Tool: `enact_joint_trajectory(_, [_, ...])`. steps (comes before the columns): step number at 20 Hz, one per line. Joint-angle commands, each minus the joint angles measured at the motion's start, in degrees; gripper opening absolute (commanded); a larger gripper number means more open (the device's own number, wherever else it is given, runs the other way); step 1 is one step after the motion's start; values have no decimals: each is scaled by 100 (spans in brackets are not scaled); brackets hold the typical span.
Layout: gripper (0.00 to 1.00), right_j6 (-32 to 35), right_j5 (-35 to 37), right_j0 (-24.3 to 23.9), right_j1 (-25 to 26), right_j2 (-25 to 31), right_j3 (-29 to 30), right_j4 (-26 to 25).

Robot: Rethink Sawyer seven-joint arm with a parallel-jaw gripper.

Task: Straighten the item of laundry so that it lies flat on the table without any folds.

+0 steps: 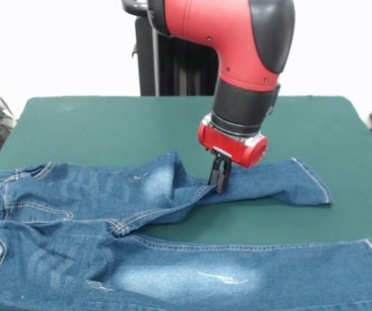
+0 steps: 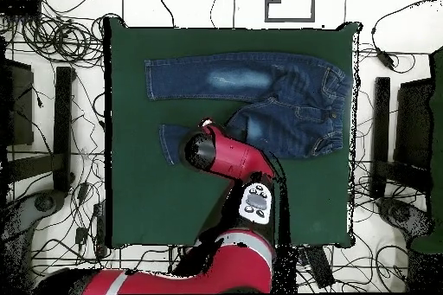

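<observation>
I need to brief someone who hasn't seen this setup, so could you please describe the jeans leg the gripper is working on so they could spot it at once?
On the green table lie blue jeans. One leg is stretched out flat with a pale patch; the other is folded over itself under the gripper.

Even, bright indoor light; soft focus in both views.

From the front, the wall behind is washed out to near white, and the table [image 1: 108,123] shows a flat, matte green with no glare. The arm [image 1: 238,32] carries a soft sheen on its red shell, which suggests light from above. Shadows are faint: a thin dark line under the raised fold of the jeans [image 1: 173,194]. Fine stitching blurs slightly. From overhead, the floor around the table [image 2: 138,205] is blown out white, cables read as sharp dark lines, and the denim [image 2: 216,80] looks darker.
</observation>
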Motion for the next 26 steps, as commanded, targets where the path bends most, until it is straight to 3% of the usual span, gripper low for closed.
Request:
enact_joint_trajectory(1, [0, 1493, -1, 249, 369, 342, -20, 628])
enact_joint_trajectory(18, [0, 1432, 336, 361, 514, 202, -476, 1456])
enact_joint_trajectory(26, [0, 1599, 448, 583, 677, -111, -691, 1793])
